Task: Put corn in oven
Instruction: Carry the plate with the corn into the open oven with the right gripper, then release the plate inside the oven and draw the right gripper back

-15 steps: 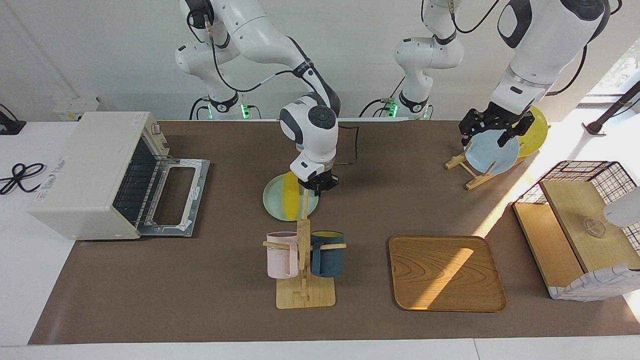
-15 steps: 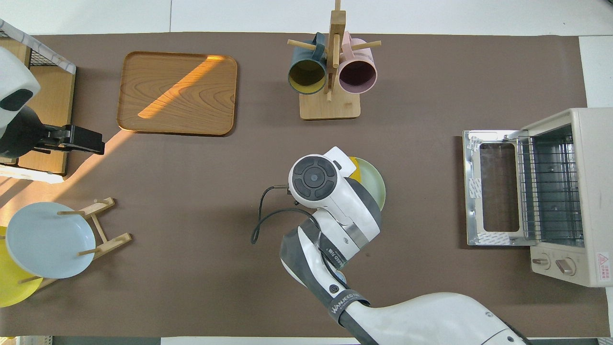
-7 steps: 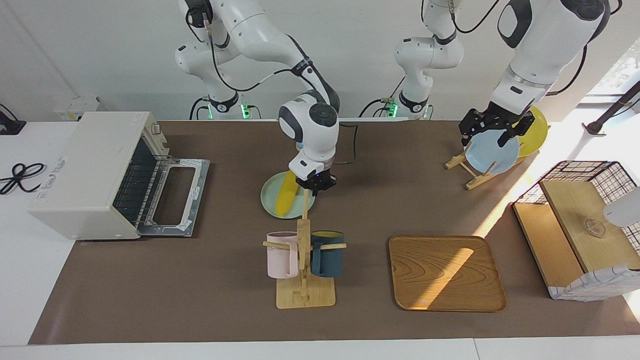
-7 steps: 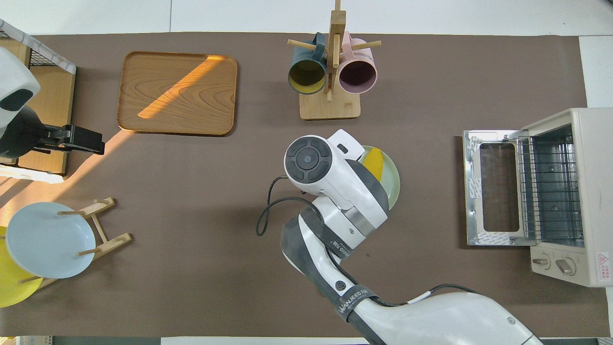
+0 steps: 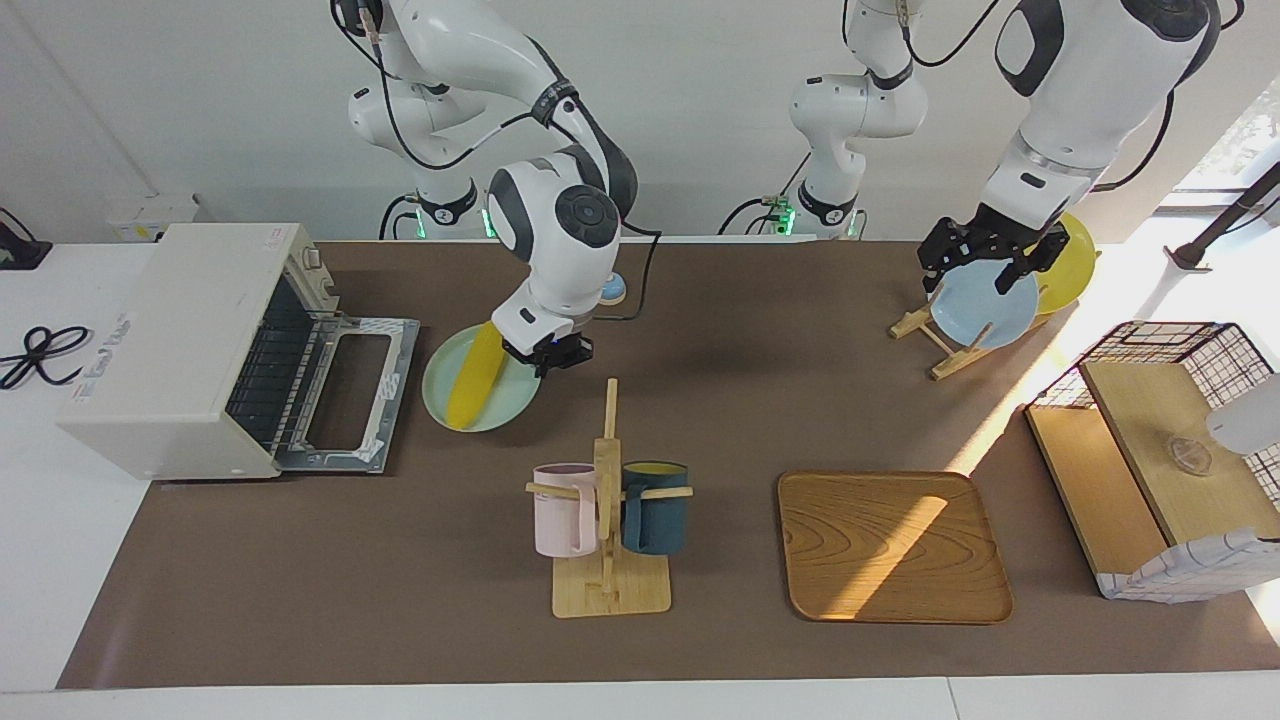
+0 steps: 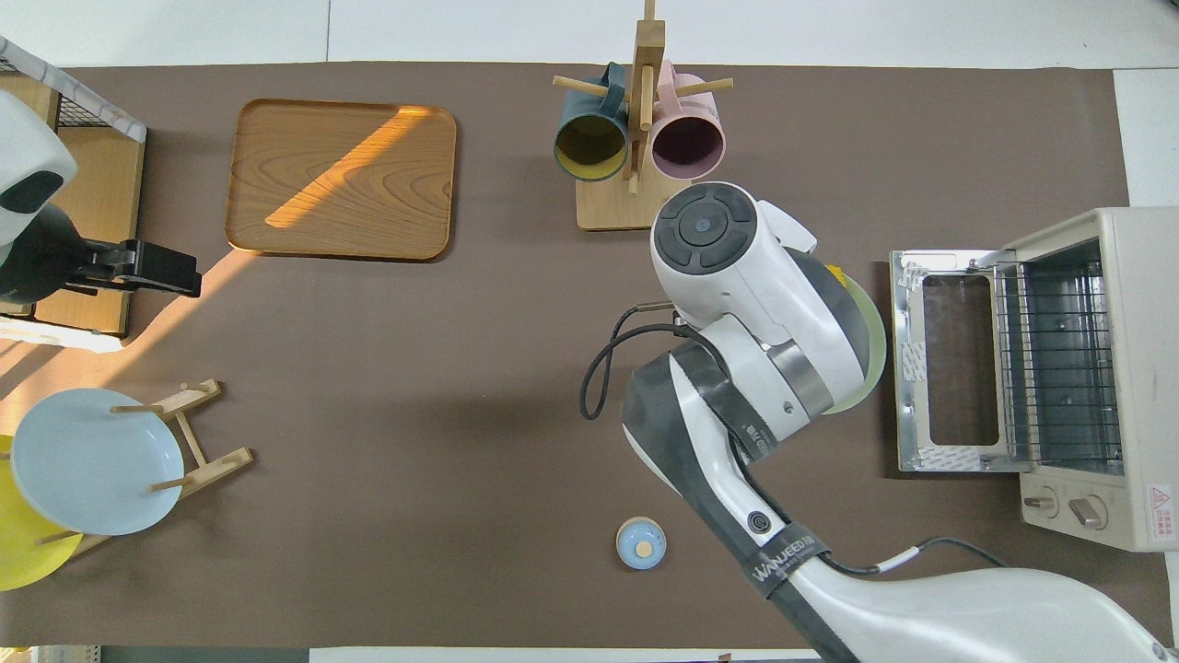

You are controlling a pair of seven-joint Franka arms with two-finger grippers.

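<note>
The yellow corn (image 5: 470, 378) lies on a pale green plate (image 5: 497, 405). My right gripper (image 5: 545, 352) is shut on that plate's rim and holds it just in front of the oven's dropped-open door (image 5: 350, 390). The off-white oven (image 5: 170, 340) stands at the right arm's end of the table, its wire rack showing. In the overhead view the right arm hides most of the plate (image 6: 870, 341); only a tip of the corn (image 6: 834, 273) shows beside the oven door (image 6: 949, 359). My left gripper (image 5: 985, 262) waits in the air between the plate rack and the wooden tray.
A wooden mug rack (image 5: 607, 520) with a pink and a dark blue mug stands farther from the robots than the plate. A wooden tray (image 5: 890, 545), a plate rack with a blue plate (image 5: 985, 305) and a yellow plate (image 5: 1070, 260), and a wire basket (image 5: 1170, 450) stand toward the left arm's end. A small blue disc (image 6: 641, 543) lies near the robots.
My right gripper has carried the green plate with the corn on it from the table's middle toward the oven. The small blue disc is now uncovered. The left arm has not moved.
</note>
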